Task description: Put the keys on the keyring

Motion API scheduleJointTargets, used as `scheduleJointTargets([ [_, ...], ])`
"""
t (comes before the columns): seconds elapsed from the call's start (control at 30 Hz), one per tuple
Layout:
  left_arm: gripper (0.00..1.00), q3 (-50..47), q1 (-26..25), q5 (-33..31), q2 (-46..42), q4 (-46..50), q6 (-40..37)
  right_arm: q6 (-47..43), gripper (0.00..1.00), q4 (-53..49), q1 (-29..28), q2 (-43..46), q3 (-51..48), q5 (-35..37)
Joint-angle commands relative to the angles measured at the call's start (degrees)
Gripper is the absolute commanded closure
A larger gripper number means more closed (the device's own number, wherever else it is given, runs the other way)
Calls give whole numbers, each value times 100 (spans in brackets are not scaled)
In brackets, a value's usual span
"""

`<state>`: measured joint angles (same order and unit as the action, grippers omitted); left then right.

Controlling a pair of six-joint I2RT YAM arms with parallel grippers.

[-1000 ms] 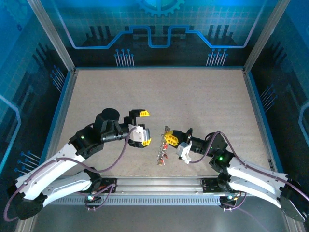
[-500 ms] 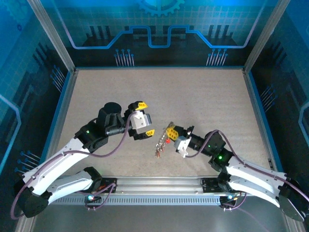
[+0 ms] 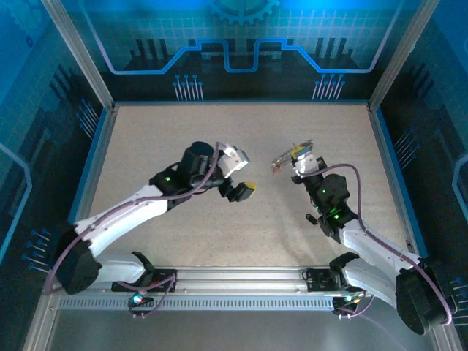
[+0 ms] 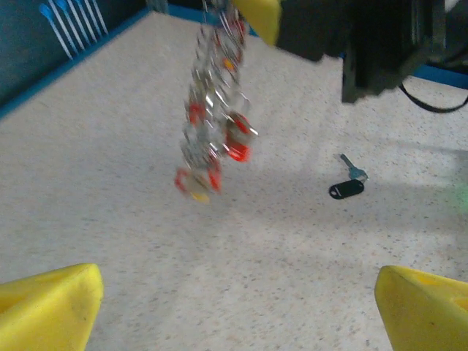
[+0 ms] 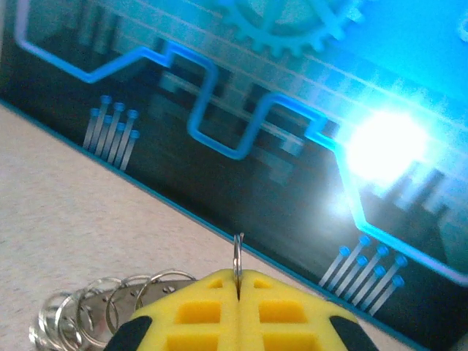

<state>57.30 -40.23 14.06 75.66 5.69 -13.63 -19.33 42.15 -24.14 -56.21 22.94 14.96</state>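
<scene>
Yellow-tipped fingers point(image 4: 51, 303) of the left gripper point(image 3: 243, 172) are standing wide apart with nothing between them, hovering over the speckled table point(image 3: 168, 124) left of centre. Just to its right the keyring point(image 3: 282, 162) is hanging in the air, clear of the table, with its keys point(image 4: 212, 139) and red tags point(image 4: 235, 150) dangling beneath in a loose cluster. Further right, the right gripper point(image 3: 297, 156) is pinching the ring's thin wire, its fingers pressing flat together on it. Near that arm a black-headed key point(image 3: 311, 217) is lying flat on the table, apart from the bunch.

As I judge it, the bunch is looking light but floppy, so any nudge is likely to set it swinging and twisting. The ring itself is looking stiff, smooth and slippery, offering little to hold. The better hold for the free claw is probably the ring's wire close to the pinch. On the loose key it is the plastic head rather than the thin blade, which is lying flush with the surface.

The left wrist camera is showing the cluster's full hanging length, blurred, with the loose key point(image 4: 348, 187) beyond it. The right wrist camera is giving what the others are not: the keyring point(image 5: 237, 256) standing edge-on in the seam between the closed pads point(image 5: 212, 285), with smaller rings point(image 5: 110, 307) bunching at the left.
</scene>
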Motion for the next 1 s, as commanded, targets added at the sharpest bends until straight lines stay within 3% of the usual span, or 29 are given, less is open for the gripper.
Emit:
scheduleJointTargets([
  [0.0, 6, 341, -362, 254, 557, -257, 279, 633, 100, 347, 308, 31, 398, 355],
  [0.17, 14, 810, -793, 468, 1560, -497, 98, 956, 100, -70, 848, 201, 628, 381],
  [0.33, 30, 1750, -1204, 396, 2951, -512, 47, 1202, 100, -336, 1337, 232, 774, 400],
  [0.5, 31, 1472, -1761, -311, 3648, -1971, -693, 1404, 100, -532, 1622, 200, 927, 480],
  [0.67, 36, 1959, -1854, -29, 4277, -2134, -346, 1593, 100, -459, 1907, 168, 1012, 475],
  [0.87, 49, 1177, -2077, 261, 4896, -4907, -964, 1773, 100, -442, 2185, 187, 1129, 429],
  [0.97, 51, 1303, -2099, 338, 5228, -5306, -800, 1835, 100, -427, 2246, 236, 1101, 429],
])
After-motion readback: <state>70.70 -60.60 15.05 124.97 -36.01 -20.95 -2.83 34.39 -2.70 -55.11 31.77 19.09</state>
